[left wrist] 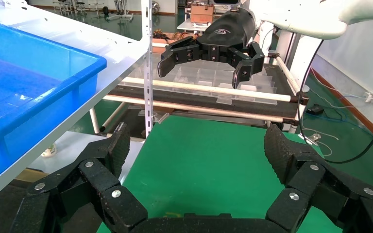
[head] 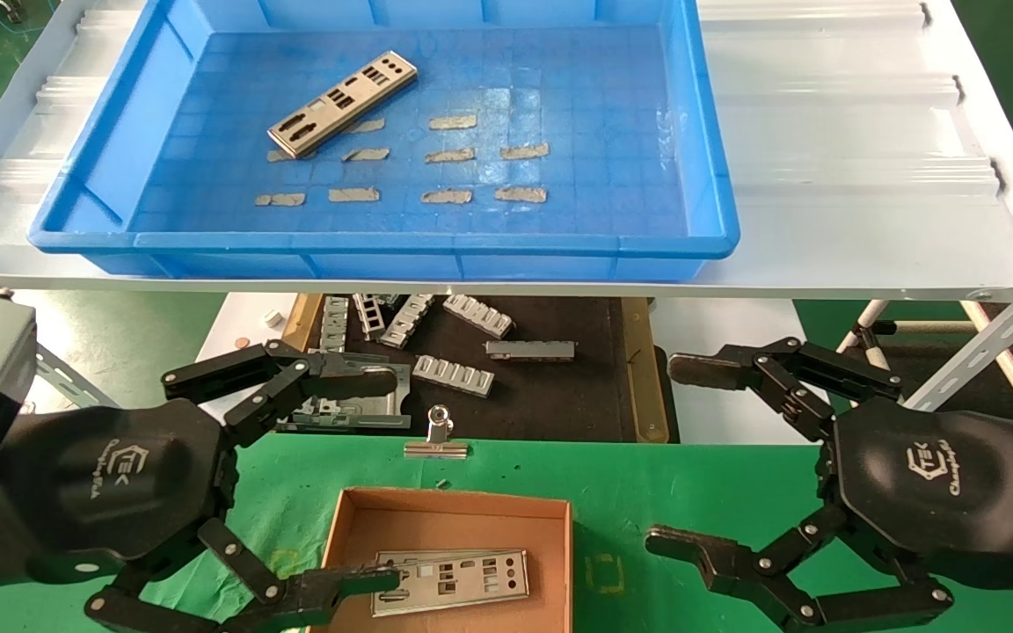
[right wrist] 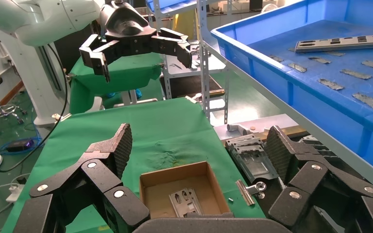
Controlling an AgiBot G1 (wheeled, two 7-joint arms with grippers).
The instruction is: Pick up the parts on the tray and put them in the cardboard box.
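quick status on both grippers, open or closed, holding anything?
Left gripper: open, empty, beside the cardboard box.
Right gripper: open, empty, over the green mat.

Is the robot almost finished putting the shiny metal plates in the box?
Partly. Metal plates already lie flat in the cardboard box. Nothing is being carried: the left gripper and right gripper both hang open and empty above the green table. One plate is still lying in the blue tray, so that one is left.
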